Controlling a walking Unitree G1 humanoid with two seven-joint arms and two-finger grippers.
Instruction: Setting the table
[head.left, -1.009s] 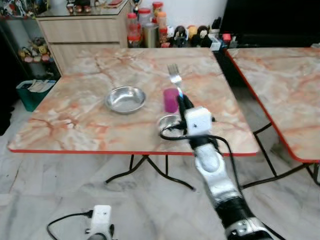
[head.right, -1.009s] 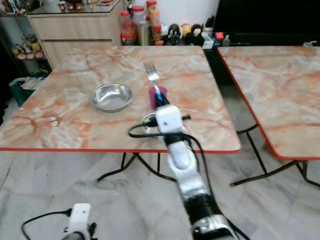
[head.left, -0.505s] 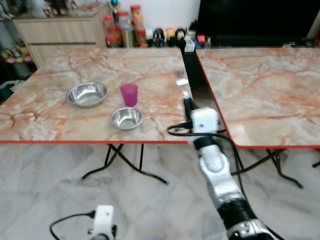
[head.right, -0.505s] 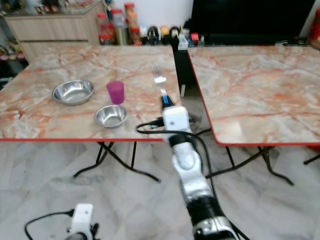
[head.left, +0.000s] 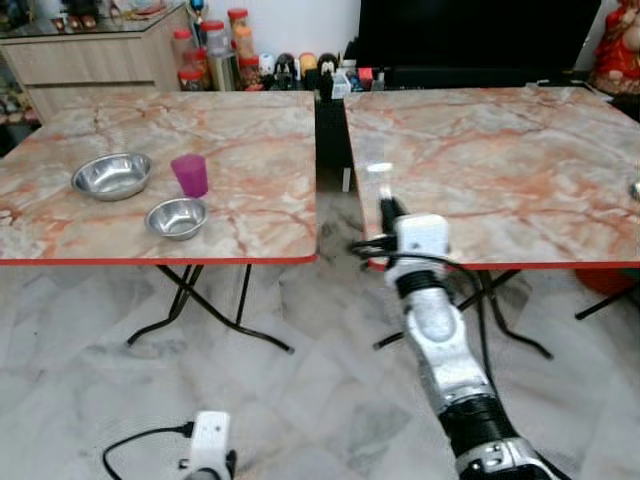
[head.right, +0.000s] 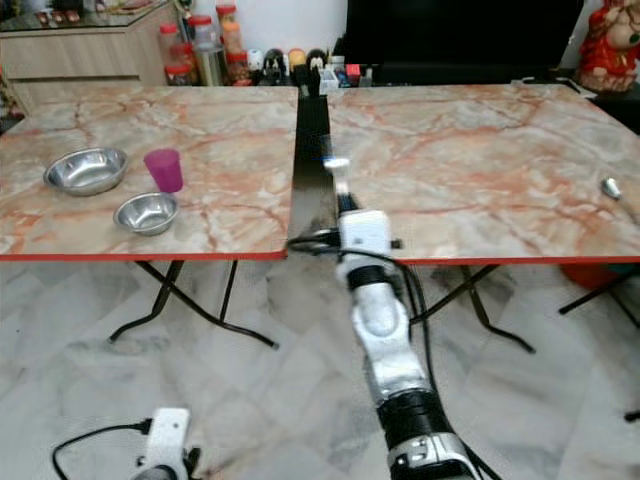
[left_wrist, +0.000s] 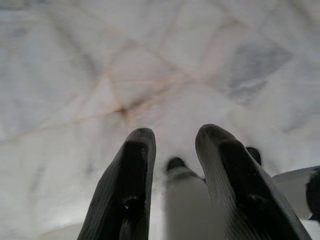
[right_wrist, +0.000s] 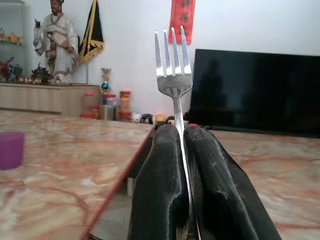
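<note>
The left pincer is hanging idle above the marble floor, its fingers parted. The right pincer is gripping a fork upright, tines up, at the near edge of the right desk. On the left desk are sitting a small bowl, a purple cup and a larger bowl.

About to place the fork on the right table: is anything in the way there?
Nothing visible. The right gripper holds the fork upright near the table's front left corner, and the marble just past it is bare.
</note>
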